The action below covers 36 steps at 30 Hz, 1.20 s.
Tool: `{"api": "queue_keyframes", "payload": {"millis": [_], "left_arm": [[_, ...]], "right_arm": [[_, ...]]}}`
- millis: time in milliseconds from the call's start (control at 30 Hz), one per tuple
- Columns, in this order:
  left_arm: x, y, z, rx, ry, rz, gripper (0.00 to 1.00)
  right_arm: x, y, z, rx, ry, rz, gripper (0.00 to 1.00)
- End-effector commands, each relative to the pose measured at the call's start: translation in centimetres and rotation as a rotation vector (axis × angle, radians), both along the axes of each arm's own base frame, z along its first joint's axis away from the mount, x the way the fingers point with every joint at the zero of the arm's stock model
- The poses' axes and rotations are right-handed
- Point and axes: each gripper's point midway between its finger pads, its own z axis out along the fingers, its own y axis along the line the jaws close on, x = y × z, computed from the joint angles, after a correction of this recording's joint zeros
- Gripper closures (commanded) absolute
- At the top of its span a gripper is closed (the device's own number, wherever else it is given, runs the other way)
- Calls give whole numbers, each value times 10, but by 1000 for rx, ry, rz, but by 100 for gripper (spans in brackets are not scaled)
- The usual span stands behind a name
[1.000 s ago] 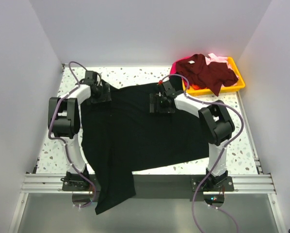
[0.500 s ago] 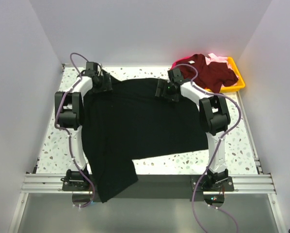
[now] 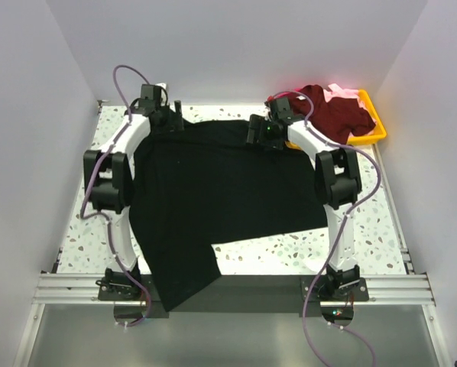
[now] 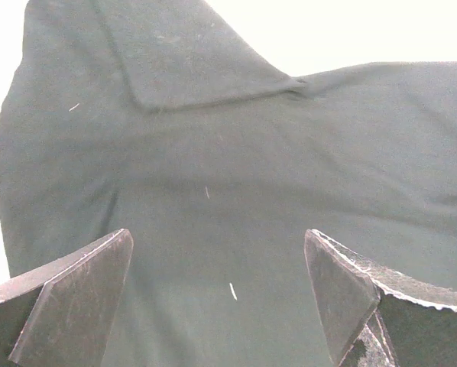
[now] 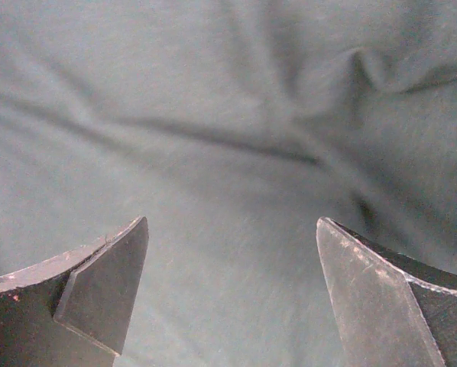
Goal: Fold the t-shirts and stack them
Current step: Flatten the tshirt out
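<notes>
the white speckled stone-look table (image 3: pixel 366 237) carries everything. most of it is covered by the large black cotton t-shirt (image 3: pixel 221 191), spread nearly flat from the far left to the middle right. one near-left corner droops over the near edge. it lies opened out like this, i judge, so that its edges can be found and a first fold made; no fold shows yet.

at the far right corner sits the shallow yellow plastic tray (image 3: pixel 375 131), holding the waiting pile. the crumpled dark maroon t-shirt (image 3: pixel 332 111) lies on top and spills over the tray's left rim. a bit of the pale pink t-shirt (image 3: pixel 343 92) peeks out behind it.

both arms reach to the far edge of the black shirt. the left gripper (image 4: pixel 217 237) stands wide apart with nothing between its dark wedge-shaped fingers. it hovers over the far-left part, where a hemmed flap lies turned over on the body. the right gripper (image 5: pixel 232 222) is likewise spread and empty, above the far-right part, where soft diagonal creases run through the cloth. whether either one touches the fabric i cannot tell.

the cloth looks matt, thin and limp, flecked with small white lint. pinching a single layer at the edge is likely the tricky part.
</notes>
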Motion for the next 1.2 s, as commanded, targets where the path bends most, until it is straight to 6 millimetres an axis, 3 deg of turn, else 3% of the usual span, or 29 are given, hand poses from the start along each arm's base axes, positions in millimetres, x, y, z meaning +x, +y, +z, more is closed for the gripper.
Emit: {"api": "queue_keyframes", "payload": {"millis": [0, 33, 67, 100, 133, 167, 233, 267, 300, 367, 400, 467, 600, 833, 1000, 1167], "left_arm": [[-27, 8, 98, -5, -198, 99, 0], [-39, 11, 118, -13, -236, 119, 0], [-57, 15, 93, -10, -179, 149, 0], [-70, 18, 101, -15, -195, 165, 0], [-80, 21, 93, -13, -175, 183, 0], [-98, 25, 66, -5, -111, 209, 0], [-116, 26, 58, -20, -96, 221, 0], [-133, 25, 34, -32, -43, 225, 0], [-137, 24, 37, -48, -67, 228, 0], [-155, 26, 14, -52, -27, 246, 0], [-159, 27, 13, -50, -26, 252, 0], [-170, 31, 0, -35, 2, 272, 0], [-176, 35, -10, -33, 5, 299, 0], [-179, 33, -48, -35, 79, 300, 0], [-179, 42, -71, -78, 122, 332, 0], [-169, 48, -77, -55, 131, 327, 0]], "right_arm": [[-14, 21, 90, 38, -192, 98, 5], [-24, 23, 106, 34, -213, 105, 5], [-32, 24, 106, 13, -219, 111, 5], [-50, 33, 95, -4, -191, 138, 5], [-60, 37, 107, -7, -216, 147, 5], [-70, 41, 104, -16, -211, 162, 5], [-100, 55, 90, -39, -183, 205, 5], [-114, 63, 99, -27, -199, 223, 5], [-127, 61, 85, -46, -170, 225, 5], [-141, 64, 93, -36, -192, 222, 5], [-156, 65, 81, -55, -171, 232, 5], [-168, 66, 78, -60, -172, 233, 5], [-200, 66, 53, -86, -136, 248, 5], [-213, 61, 1, -145, -28, 252, 4], [-211, 62, -15, -165, 14, 245, 4], [-203, 56, -33, -165, 75, 200, 3]]}}
